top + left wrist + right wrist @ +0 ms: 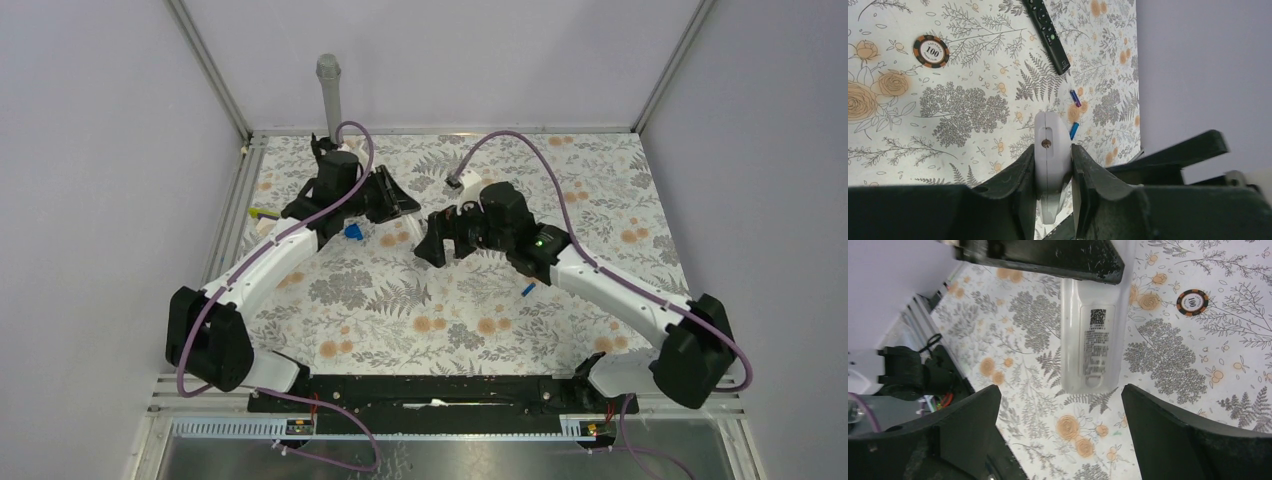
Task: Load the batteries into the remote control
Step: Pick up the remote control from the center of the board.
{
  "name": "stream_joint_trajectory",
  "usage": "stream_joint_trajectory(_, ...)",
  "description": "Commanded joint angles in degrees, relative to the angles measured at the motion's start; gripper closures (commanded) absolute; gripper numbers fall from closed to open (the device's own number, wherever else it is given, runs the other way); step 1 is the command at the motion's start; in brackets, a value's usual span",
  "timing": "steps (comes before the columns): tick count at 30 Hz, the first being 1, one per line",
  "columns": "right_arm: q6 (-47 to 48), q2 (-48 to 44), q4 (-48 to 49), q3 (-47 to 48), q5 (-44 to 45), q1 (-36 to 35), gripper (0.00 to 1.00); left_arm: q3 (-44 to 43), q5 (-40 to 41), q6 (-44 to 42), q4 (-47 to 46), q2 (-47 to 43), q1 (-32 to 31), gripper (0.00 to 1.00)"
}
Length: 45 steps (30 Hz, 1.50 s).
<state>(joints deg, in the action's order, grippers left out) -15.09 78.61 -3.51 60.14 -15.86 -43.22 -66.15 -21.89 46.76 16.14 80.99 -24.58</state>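
**q:** left gripper, state?
**a:** pressed together on a white remote control. the remote stands on edge between the pads, with its tip projecting past them.

**q:** items around that tip, left wrist view?
**a:** poker chip at 10 o'clock, well apart. black remote control at 12 o'clock, flat on the floral table cover. two batteries at 1 o'clock, near the tip, one purple-blue and one blue. they lie apart from each other on the cover.

**q:** right gripper, state?
**a:** spread wide, gripping nothing. in the right wrist view the white remote control shows its labelled back, and its free end points into the gap between the two fingers.

**q:** top view layout?
**a:** the left gripper sits at 10 o'clock of the right gripper, near the table centre. one blue battery shows at 4 o'clock of the right gripper, just beside the right forearm.
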Motion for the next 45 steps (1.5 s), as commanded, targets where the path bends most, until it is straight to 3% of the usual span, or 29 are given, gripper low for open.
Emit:
stream_joint_trajectory(1, -7.40, -7.89, 2.89, -1.60, 1.91, 0.67, 0.00, 4.54, -3.52, -1.64, -12.76, -5.46, 1.64, 1.00)
stream_joint_trajectory(5, -17.73, -12.58, 2.89, -3.04, 3.84, 4.27, 0.03, 9.09, -1.43, -0.07, -19.69, -9.29, 2.24, 1.00)
stream_joint_trajectory(11, -37.29, -14.88, 14.57, -6.42, -4.32, 8.42, 0.30, 14.49, -0.07, 3.50, -30.00, -13.96, 2.34, 1.00)
stream_joint_trajectory(16, -45.14, -13.09, 25.01, -7.58, -10.38, 8.42, 0.43, 15.29, -0.03, 4.61, -31.65, -15.65, 2.28, 1.00)
stream_joint_trajectory(20, -47.93, -12.13, 25.83, -7.49, -9.81, 8.46, 0.57, 16.06, 1.34, 5.48, -32.11, -17.07, 2.26, 1.00)
stream_joint_trajectory(26, -49.64, -10.15, 17.59, -4.23, -6.16, 8.41, 0.55, 17.48, 3.63, 7.17, -33.50, -18.10, 2.27, 1.00)
stream_joint_trajectory(45, -53.39, -3.77, 14.65, -2.00, -5.24, 8.34, 0.58, 18.16, 3.74, 8.09, -35.61, -17.49, 2.25, 1.00)
